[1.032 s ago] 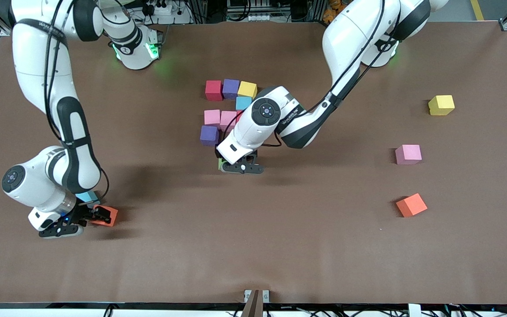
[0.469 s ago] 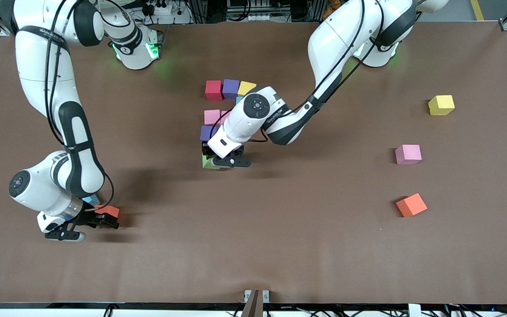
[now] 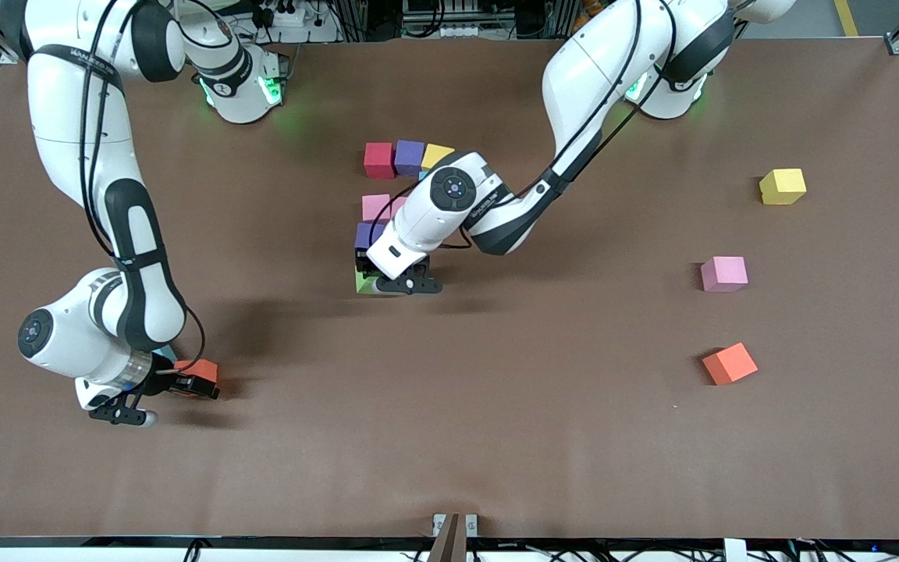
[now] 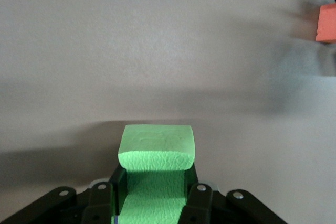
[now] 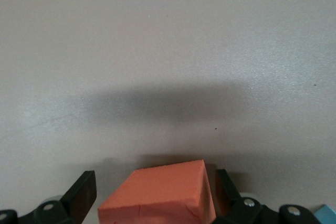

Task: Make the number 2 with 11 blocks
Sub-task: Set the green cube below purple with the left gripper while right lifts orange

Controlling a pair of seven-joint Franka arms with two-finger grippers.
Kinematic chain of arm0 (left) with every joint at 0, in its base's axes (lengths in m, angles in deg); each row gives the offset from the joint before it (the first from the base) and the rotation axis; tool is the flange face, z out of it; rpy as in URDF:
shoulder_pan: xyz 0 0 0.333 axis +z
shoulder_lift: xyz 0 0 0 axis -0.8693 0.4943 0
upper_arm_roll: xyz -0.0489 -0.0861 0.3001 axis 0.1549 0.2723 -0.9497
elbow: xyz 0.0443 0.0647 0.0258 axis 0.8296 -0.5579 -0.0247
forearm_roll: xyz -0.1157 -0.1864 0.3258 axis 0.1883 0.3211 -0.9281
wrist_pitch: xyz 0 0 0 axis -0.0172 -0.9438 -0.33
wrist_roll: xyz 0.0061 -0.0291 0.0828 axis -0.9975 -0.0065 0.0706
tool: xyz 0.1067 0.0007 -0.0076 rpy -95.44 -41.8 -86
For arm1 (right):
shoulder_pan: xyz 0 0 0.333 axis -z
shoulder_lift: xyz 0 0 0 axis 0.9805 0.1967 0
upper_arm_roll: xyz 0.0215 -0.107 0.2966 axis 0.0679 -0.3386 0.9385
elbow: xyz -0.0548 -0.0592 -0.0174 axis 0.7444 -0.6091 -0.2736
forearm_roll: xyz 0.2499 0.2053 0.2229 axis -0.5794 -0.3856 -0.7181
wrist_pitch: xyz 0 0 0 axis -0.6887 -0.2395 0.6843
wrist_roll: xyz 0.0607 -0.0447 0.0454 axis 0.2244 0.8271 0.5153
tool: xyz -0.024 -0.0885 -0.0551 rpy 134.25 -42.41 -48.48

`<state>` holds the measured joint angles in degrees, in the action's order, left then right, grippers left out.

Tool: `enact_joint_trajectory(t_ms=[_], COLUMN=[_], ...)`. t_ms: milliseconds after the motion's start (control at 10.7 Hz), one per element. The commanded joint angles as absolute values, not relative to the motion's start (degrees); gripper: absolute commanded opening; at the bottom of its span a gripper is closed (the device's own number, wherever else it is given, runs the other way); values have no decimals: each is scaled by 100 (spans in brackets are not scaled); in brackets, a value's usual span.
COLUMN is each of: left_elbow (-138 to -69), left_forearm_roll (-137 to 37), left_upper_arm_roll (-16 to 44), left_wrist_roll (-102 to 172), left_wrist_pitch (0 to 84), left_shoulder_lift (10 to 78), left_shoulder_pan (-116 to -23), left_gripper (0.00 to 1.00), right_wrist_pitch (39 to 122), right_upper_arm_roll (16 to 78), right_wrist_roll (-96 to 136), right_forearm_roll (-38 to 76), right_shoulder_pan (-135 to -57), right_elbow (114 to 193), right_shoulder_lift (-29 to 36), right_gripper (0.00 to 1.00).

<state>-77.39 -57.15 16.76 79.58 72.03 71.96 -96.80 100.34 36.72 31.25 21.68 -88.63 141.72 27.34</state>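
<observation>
A big brown table [image 3: 496,437] with a flat, dull top fills the room's middle. Cables and metal frames show along its edge by the arm bases.

The left gripper [image 3: 378,282] is squeezed tight on a green block [image 4: 156,153], low over the table, just nearer the camera than a purple block [image 3: 362,234]. Close by sit a pink block [image 3: 374,205], a red block [image 3: 378,158], another purple block [image 3: 409,156] and a yellow block [image 3: 434,154].

The right gripper [image 3: 176,384] is down at the right arm's end, fingers [image 5: 83,195] wide apart with an orange block [image 5: 160,196] between them.

Well apart, toward the left arm's end, lie a second yellow block [image 3: 782,186], a second pink block [image 3: 723,273] and a second orange block [image 3: 729,363].
</observation>
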Motion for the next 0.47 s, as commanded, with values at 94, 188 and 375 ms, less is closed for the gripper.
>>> enact_joint_trajectory(t_ms=[94, 188, 375], left_elbow=[-7647, -7647, -7647], left_forearm_roll=[-5636, -5645, -5636], left_upper_arm_roll=[1491, 1421, 1245], left_wrist_roll=[7938, 7930, 7851], left_wrist_pitch=[7175, 7175, 7158], left_shoulder_lift=[7275, 7275, 7310], left_shoulder_pan=[-9869, -9965, -10115], left_gripper=[45, 45, 45], right_wrist_pitch=[9445, 9366, 9356], right_upper_arm_roll=[3571, 3562, 3535], right_wrist_roll=[3167, 3176, 3254], right_forearm_roll=[2427, 2427, 2436], right_shoulder_pan=[-8841, -8833, -8841], right_elbow=[14181, 14233, 14260], right_shoulder_lift=[2498, 2463, 2462], right_gripper=[100, 100, 76])
